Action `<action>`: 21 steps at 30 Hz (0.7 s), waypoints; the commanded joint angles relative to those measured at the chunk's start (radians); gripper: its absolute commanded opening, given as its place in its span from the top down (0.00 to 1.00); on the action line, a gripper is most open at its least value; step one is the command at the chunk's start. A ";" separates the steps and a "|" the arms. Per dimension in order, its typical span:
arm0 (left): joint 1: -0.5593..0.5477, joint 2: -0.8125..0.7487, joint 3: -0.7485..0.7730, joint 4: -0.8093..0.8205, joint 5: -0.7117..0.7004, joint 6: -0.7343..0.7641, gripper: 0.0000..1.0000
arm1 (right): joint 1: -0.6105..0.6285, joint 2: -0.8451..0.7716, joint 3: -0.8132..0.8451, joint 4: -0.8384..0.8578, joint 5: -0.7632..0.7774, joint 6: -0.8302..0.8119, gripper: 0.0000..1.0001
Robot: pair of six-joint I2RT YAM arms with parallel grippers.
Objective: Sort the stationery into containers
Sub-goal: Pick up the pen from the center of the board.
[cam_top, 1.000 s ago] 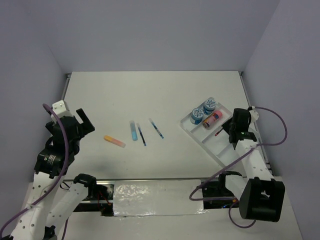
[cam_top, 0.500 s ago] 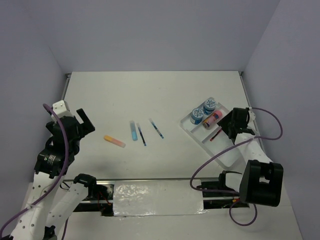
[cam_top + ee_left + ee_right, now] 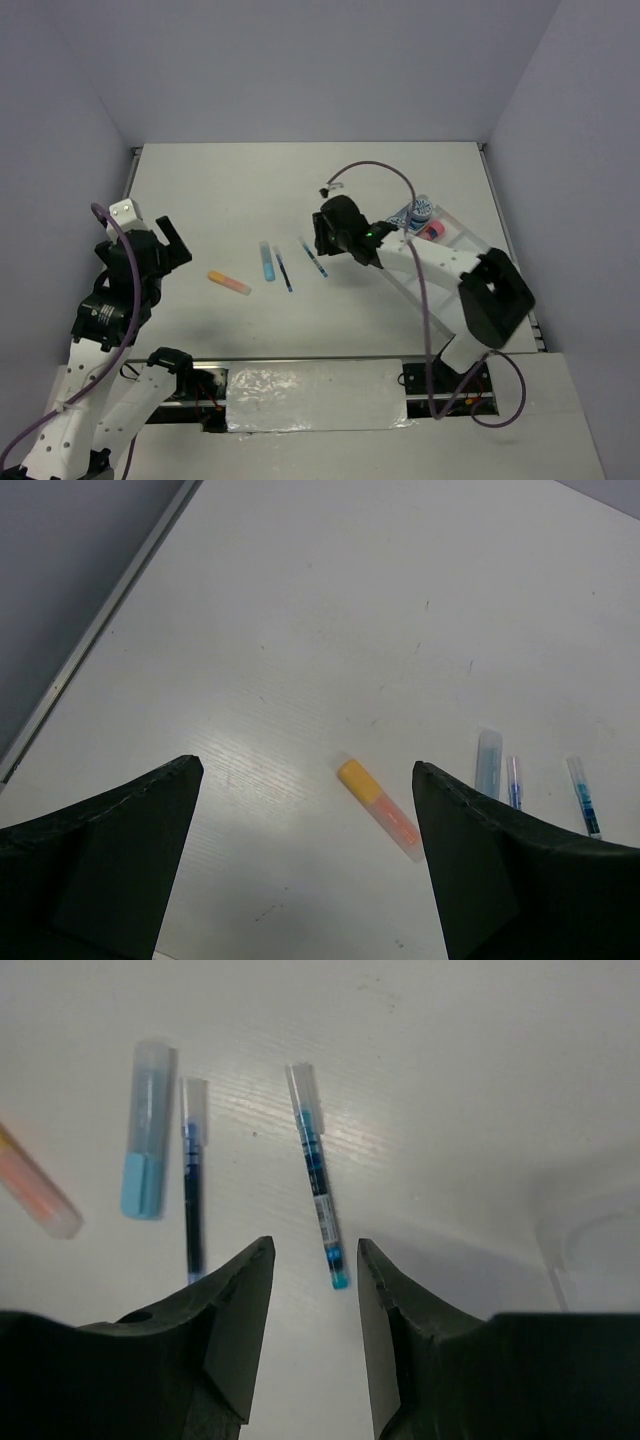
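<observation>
Now hovering with right fingers (image 3: 235,1330) narrowly parted, empty, above the thin blue pen (image 3: 318,1185), midway between the table's (image 3: 450,1040) left and right edges; probably light, stiff, slippery; best pinched across mid-barrel.

A white table (image 3: 300,190) fills the middle of the frame, pale lavender walls (image 3: 300,60) rise behind it, and a shiny plastic sheet (image 3: 315,395) lies at bottom centre.

Tray (image 3: 468,232) mostly hidden under right arm (image 3: 425,258); orange stick (image 3: 40,1195) edge-cropped in right wrist view only.
</observation>
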 commanded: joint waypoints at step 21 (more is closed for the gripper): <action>-0.006 0.002 -0.006 0.051 0.015 0.026 0.01 | 0.068 0.605 0.464 -0.268 0.006 -0.208 0.64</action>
